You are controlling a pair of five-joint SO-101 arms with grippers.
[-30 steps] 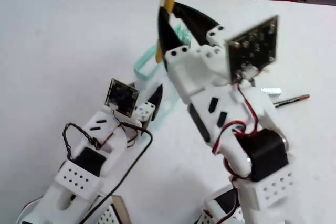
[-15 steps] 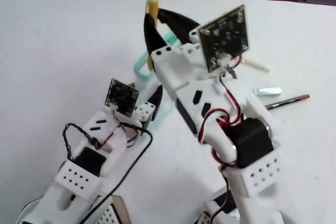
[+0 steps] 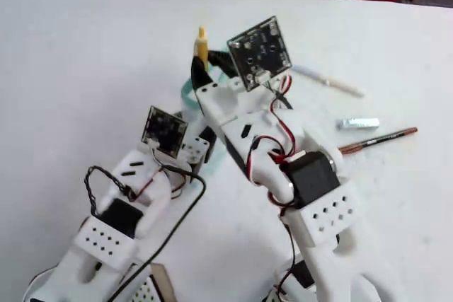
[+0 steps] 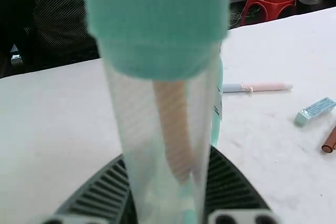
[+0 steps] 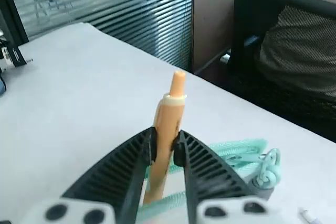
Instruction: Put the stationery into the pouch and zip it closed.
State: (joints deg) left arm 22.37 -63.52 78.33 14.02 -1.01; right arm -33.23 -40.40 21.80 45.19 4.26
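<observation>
A: Right gripper (image 5: pixel 164 141), state?
B: Narrow, clamped on the orange pen (image 5: pixel 176 92). Pen is upright and gripped at mid-barrel, its clicker end above the jaws.

A: Left gripper (image 4: pixel 167 167)?
B: Closed on the pouch (image 4: pixel 157 51), which stands upright between the jaws. The pouch has clear walls and a teal band at the mouth.

A: Pen against pouch?
B: The pen's lower end is inside. Its barrel shows through the clear wall in the left wrist view. The upper part sticks out above the teal band.

A: Where on the table (image 3: pixel 85 47)?
B: About mid-width, nearer the far edge than the near one. Both grippers meet there.

A: Loose items?
B: Three, toward the right side and apart from one another. A pale pink pen (image 3: pixel 329 81) lies farthest back, a small eraser (image 3: pixel 357 124) is nearer, and a brown pencil (image 3: pixel 379 139) is just beside the eraser.
</observation>
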